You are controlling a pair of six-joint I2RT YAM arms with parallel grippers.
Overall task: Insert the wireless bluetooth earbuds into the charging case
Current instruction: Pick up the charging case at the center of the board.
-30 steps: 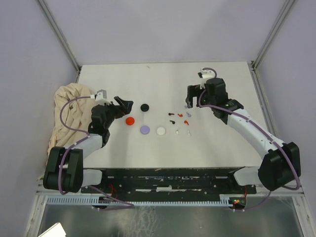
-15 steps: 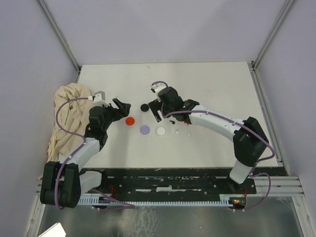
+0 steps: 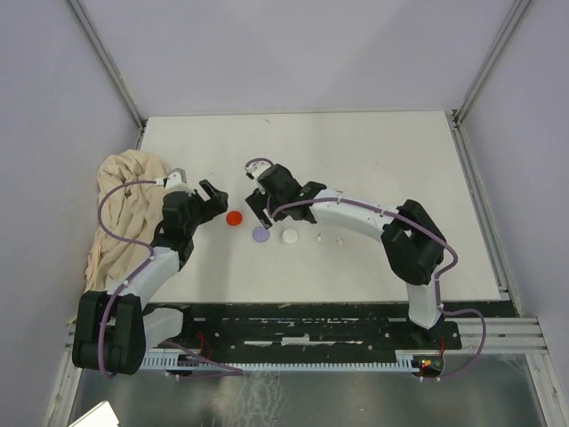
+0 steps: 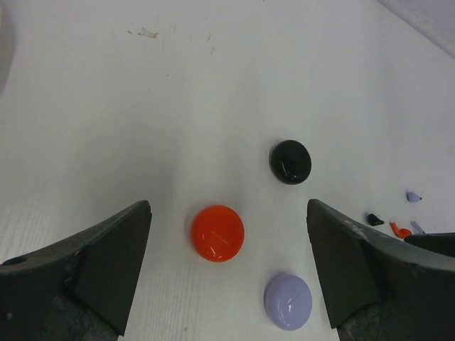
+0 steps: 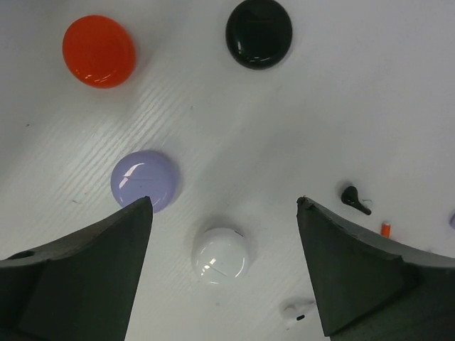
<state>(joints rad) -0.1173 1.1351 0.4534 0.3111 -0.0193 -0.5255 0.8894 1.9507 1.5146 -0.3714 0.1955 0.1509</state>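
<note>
Earbuds (image 5: 297, 310) partly behind right end effector (image 5: 224, 202)

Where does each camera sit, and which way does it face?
Top external: above and behind the robot, looking down on the white table; both arms show.
Left wrist: on the left arm, looks down past the open left gripper at the round red disc; fingers show.
Right wrist: on the right arm, looks down past the open right gripper at the round white disc; fingers show.
Both wrist views share the red disc, a black disc and a lilac disc.
</note>
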